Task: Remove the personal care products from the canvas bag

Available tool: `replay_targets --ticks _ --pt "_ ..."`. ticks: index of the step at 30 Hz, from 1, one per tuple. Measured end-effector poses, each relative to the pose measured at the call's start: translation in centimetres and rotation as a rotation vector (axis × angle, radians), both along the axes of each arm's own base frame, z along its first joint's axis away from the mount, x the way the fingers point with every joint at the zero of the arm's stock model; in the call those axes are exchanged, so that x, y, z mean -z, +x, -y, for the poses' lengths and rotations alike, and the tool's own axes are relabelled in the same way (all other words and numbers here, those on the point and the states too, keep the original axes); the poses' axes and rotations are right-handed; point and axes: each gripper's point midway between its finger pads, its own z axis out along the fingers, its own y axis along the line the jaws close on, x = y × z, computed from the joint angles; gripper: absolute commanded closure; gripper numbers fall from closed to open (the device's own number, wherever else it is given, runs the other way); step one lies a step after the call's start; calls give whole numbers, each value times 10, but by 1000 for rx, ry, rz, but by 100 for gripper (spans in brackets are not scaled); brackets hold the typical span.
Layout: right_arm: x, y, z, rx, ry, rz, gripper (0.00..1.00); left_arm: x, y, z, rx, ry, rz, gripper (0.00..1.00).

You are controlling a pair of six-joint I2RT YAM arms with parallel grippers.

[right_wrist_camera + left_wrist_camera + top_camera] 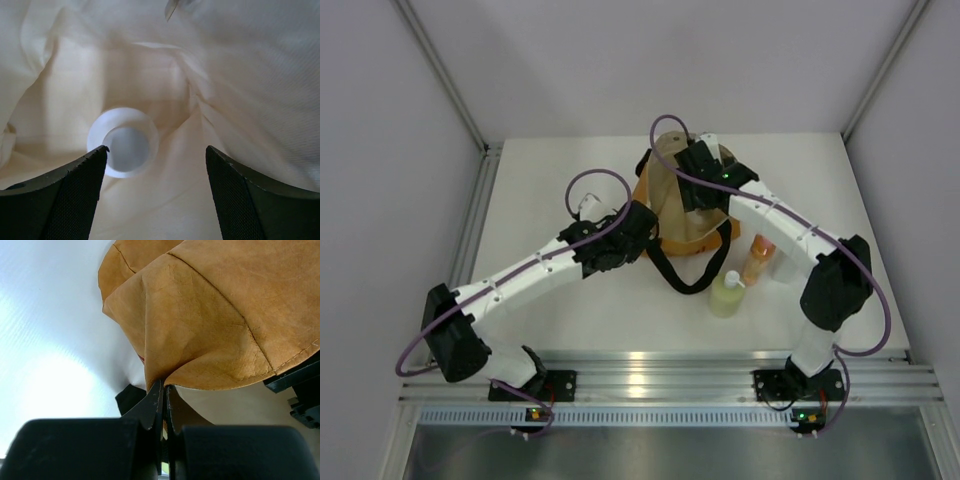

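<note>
Right gripper (156, 148): fingers spread apart, nothing between them; it sits inside the canvas bag (665, 195), upper centre of the top view.

Cream jar (123, 142): at the bottom of the bag on the cream lining (250, 75); lower left of centre in the right wrist view; just beside the frame-left finger, well apart from the frame-right finger; its axis points up at the camera, so only the round top shows.

Judgement: the right gripper is the nearer; it needs a shift frame-left to centre the jar before descending.

Left gripper (164, 390): clamped on the bag's rim fabric, probably keeping the mouth open.

Only the right wrist view shows the jar; only the top view shows 3 products out on the table (540, 180), lower right of centre: pump bottle (727, 295); orange bottle (757, 258); a white one beside it, partly under the right arm.
</note>
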Motion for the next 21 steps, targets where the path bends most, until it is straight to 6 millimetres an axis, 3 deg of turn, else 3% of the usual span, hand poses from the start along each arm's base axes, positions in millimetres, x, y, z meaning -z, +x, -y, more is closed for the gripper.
replay_targets --ticks 5,11,18,21 --pt "-4 10 12 9 -5 3 24 4 -2 4 3 3 -6 100" --pt "-6 16 6 -45 6 -5 23 6 -3 7 6 8 -5 100" --pt "32 -2 7 -37 21 -84 24 8 -2 8 5 17 -3 100" --pt "36 -5 3 -40 42 -82 25 9 -2 8 7 20 -4 100"
